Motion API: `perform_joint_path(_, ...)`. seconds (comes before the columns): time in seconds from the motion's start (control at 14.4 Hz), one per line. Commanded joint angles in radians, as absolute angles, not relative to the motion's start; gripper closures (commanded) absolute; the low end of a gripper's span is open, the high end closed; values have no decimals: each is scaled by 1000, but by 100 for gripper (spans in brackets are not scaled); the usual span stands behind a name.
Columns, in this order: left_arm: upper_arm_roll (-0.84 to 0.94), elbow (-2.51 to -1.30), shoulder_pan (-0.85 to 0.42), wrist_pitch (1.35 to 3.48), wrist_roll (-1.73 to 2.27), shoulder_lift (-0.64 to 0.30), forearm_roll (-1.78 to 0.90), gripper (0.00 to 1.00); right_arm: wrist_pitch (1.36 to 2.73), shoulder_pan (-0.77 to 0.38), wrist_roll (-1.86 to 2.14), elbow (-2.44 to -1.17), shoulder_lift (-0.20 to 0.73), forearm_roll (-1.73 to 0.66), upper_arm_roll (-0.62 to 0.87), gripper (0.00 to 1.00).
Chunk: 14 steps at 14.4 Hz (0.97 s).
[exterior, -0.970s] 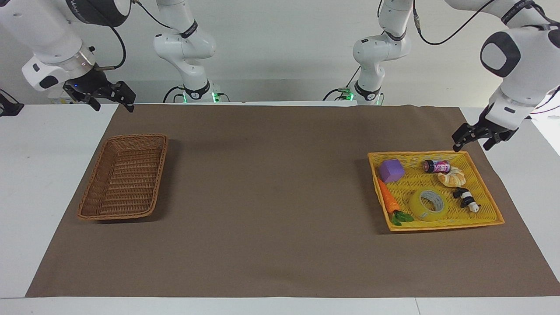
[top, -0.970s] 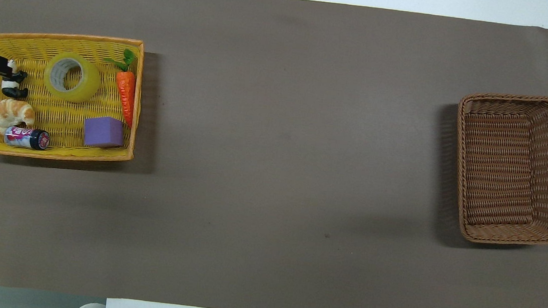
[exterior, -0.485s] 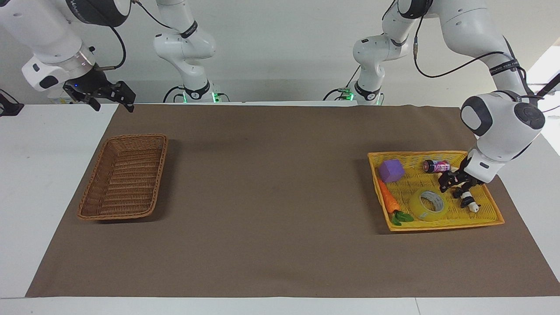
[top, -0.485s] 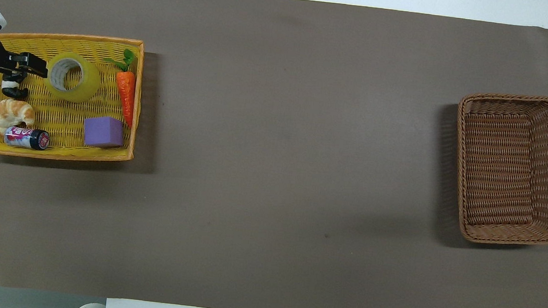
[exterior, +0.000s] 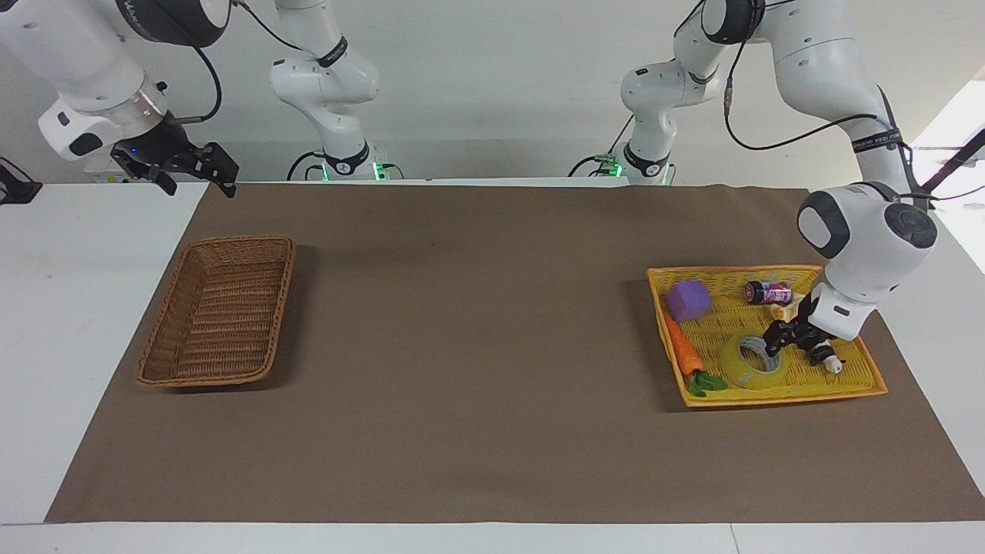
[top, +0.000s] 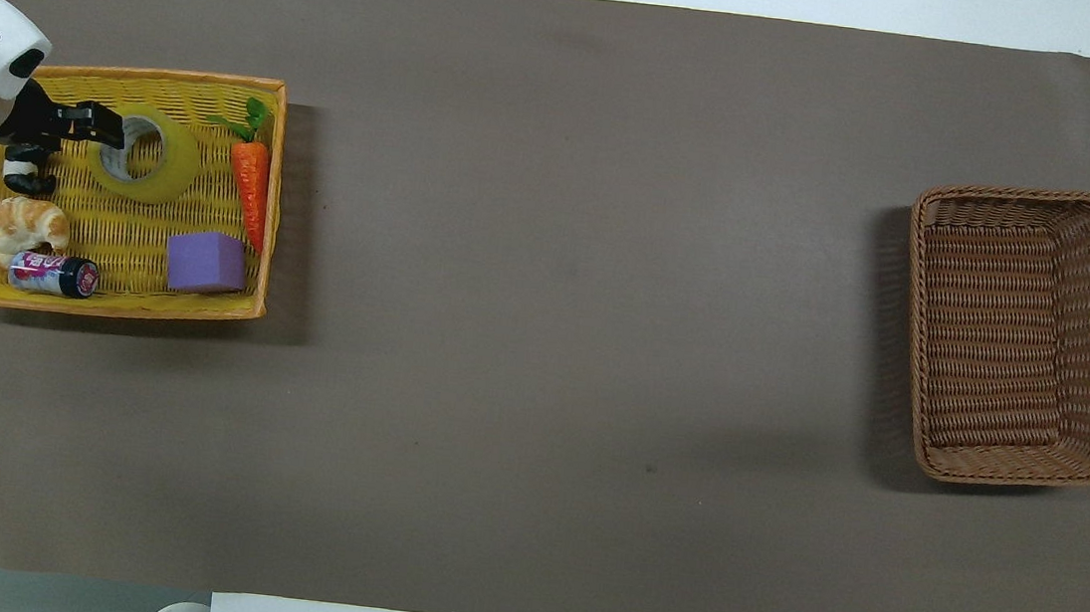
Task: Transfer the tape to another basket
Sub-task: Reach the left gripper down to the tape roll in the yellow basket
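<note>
Moved: left gripper (exterior: pixel 772 338) has come in from the tray's edge and now is above the tape (exterior: pixel 752 360).
Tape: lying flat in the yellow tray (exterior: pixel 862 387), between the carrot (exterior: pixel 683 354) and the panda toy (exterior: pixel 822 352).
Left gripper state: the fingers line up with the roll; whether it has clamped the wall I cannot tell.
Right gripper (exterior: pixel 192 171): fingers spread, empty, waiting above the table by the brown basket (exterior: pixel 219 311).
Doing it well: pinch the roll's wall firmly, lift straight up clear of the toys, then carry across.
Hard to see: fingertip height; the croissant (exterior: pixel 785 311) is partly covered by the arm.
</note>
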<state>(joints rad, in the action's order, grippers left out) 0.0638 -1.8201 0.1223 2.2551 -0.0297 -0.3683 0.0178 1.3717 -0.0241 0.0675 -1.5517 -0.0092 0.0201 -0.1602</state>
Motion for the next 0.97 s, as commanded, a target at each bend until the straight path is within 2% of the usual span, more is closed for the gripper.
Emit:
perform_joint_path(0.0,60,-1850,127,2290,-12,-380,21,24,1374,-15,84,-1575,-29,21,-149,0)
perform_joint_path(0.14,61,-1870,129,2290,-12,-376,20,30,1374,-15,84,-1575,-29,21,-150,0)
perform_joint_path(0.35,61,-1887,117,2292,32,-376,20,45,1374,-15,84,-1575,-29,21,-149,0)
perform_joint_path(0.42,63,-1888,115,2290,41,-376,20,56,1374,-15,84,-1575,-29,21,-149,0)
perform_joint_path(0.55,63,-1887,115,2287,35,-376,18,96,1374,-15,84,-1575,-29,21,-149,0)
perform_joint_path(0.62,63,-1885,126,2284,26,-376,18,100,1374,-15,84,-1575,-29,21,-150,0)
perform_joint_path(0.76,63,-1865,127,2260,5,-377,15,100,1374,-15,84,-1575,-29,21,-149,0)
perform_joint_path(0.9,63,-1711,117,2071,6,-391,9,100,1374,-15,84,-1575,-29,21,-150,0)
